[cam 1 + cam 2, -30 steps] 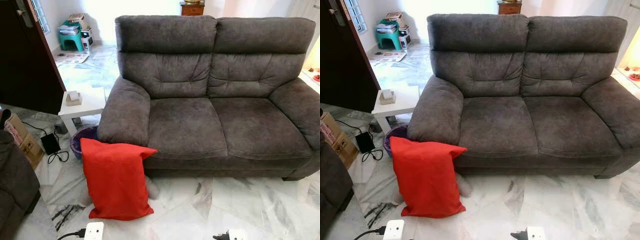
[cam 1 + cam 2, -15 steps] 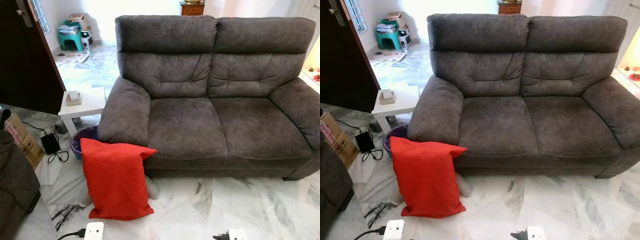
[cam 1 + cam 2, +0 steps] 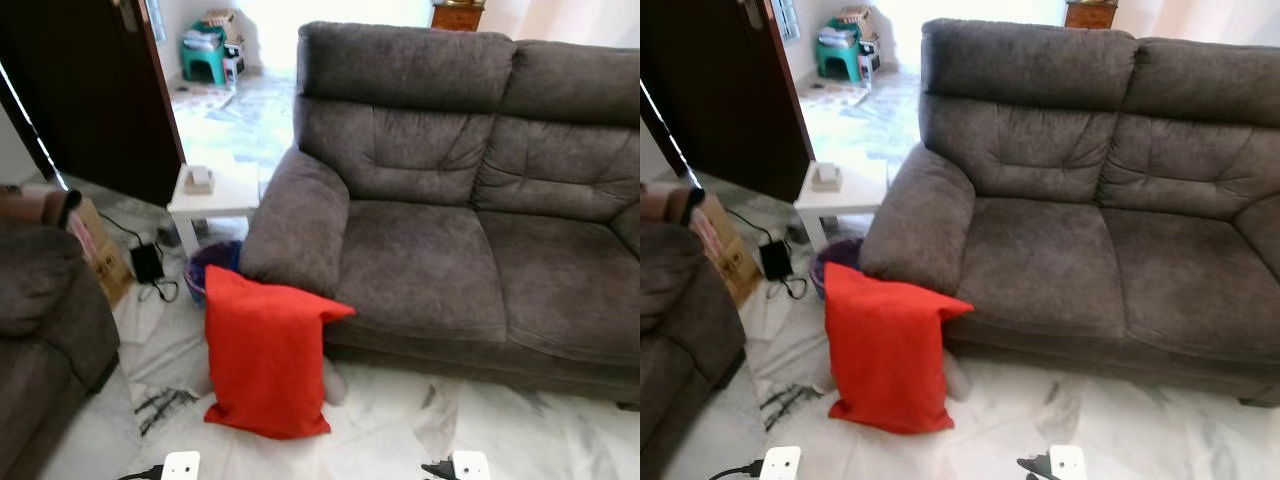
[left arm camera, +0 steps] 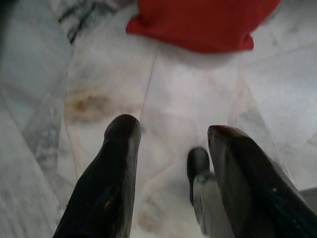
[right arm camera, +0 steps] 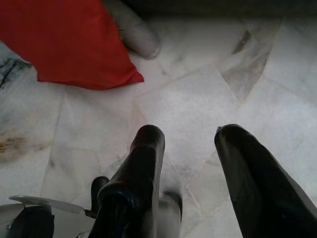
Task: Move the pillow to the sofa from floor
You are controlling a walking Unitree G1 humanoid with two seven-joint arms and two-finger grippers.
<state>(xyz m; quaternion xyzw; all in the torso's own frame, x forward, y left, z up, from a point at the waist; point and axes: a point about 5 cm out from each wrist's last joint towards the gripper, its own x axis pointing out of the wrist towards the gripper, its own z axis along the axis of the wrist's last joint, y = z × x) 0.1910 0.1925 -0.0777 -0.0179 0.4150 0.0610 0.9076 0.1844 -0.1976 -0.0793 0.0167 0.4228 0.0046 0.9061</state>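
Where it leans on the sofa (image 3: 430,260), pillow (image 3: 265,365) (red) stands on floor (image 3: 400,430).

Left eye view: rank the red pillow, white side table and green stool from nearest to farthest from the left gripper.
1. Red pillow, on the floor against the sofa's arm.
2. White side table, beyond the pillow, beside the sofa.
3. Green stool, far back by the wall.
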